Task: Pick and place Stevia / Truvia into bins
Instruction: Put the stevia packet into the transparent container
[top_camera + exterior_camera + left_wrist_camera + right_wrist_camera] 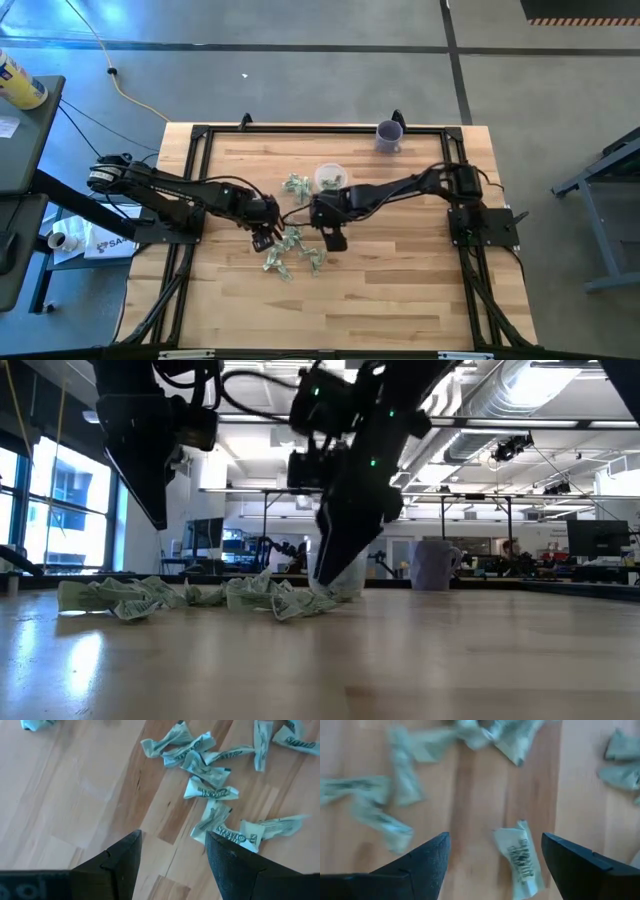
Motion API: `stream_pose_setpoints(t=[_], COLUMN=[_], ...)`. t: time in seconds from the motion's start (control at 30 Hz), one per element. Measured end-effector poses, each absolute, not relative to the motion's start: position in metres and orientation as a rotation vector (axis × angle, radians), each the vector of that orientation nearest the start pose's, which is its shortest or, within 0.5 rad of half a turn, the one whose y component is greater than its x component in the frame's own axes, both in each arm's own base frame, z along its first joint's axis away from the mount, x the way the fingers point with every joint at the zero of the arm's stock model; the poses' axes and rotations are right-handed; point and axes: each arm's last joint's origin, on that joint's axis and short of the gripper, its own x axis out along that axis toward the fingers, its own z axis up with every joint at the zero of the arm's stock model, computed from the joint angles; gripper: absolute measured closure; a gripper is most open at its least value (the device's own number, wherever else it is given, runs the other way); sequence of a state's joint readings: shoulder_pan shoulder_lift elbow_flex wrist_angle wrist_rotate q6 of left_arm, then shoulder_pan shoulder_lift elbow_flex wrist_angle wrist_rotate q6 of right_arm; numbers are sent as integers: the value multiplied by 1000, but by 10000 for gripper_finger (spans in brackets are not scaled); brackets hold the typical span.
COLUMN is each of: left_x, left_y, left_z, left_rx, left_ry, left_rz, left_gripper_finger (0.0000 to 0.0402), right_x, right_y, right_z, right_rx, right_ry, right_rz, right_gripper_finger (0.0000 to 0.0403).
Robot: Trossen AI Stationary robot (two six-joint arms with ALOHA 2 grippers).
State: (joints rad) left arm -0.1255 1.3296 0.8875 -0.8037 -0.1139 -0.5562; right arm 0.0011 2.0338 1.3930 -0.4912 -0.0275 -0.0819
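Both grippers hang empty with fingers spread: the right gripper (492, 860) over one crumpled pale green-and-white paper sweetener packet (520, 857), the left gripper (172, 855) beside the scattered pile (292, 252). The packets overlap, so a grab could probably lift two or slip off. I count roughly a dozen loose packets, one small clear plastic cup (329, 178) just behind them and one purple cup (388, 134).

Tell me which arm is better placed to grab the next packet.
Right, probably. The right gripper is open with a single packet lying between its fingers. The left gripper, also open, hangs over bare wood with the packets just beyond.
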Motion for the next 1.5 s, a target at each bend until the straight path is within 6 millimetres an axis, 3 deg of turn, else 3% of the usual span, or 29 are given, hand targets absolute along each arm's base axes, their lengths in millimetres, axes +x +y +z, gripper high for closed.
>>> stream_pose_setpoints(t=[0.13, 0.3, 0.57, 0.67, 0.73, 0.8, 0.93, 1.0, 1.07, 1.23, 1.3, 1.4, 1.5], left_x=[233, 232, 231, 231, 231, 231, 232, 235, 236, 237, 237, 234, 233], left_y=[-26, -26, -26, -26, -26, -26, -26, -26, -26, -27, -27, -28, -28], left_z=[218, 217, 217, 217, 217, 218, 218, 219, 220, 220, 220, 219, 218], left_rx=[-334, -339, -319, -314, -314, -314, -316, -316, -312, -297, -320, -384, -441], left_ry=[1206, 1214, 1231, 1233, 1232, 1229, 1212, 1185, 1172, 1163, 1175, 1208, 1224], left_rz=[336, 329, 314, 310, 310, 309, 307, 308, 302, 282, 274, 278, 303], left_gripper_finger=[149, 149, 149, 149, 149, 149, 149, 149, 149, 149, 149, 149, 149], right_x=[412, 412, 409, 407, 404, 402, 391, 384, 378, 379, 379, 376, 374], right_y=[-13, -19, -9, -2, 2, 6, 7, -6, -32, -113, -132, -141, -135], right_z=[137, 132, 132, 138, 147, 169, 236, 259, 270, 259, 249, 236, 229], right_rx=[24, 79, 51, 29, 24, 47, 14, 2, 25, 147, 228, 362, 383], right_ry=[1182, 1196, 1232, 1228, 1221, 1180, 1028, 978, 945, 896, 898, 955, 1019], right_rz=[31, -11, -50, -49, -59, -102, -230, -310, -396, -452, -395, -277, -205], right_gripper_finger=[122, 182, 317, 377, 393, 389, 396, 397, 390, 366, 352, 322, 284])
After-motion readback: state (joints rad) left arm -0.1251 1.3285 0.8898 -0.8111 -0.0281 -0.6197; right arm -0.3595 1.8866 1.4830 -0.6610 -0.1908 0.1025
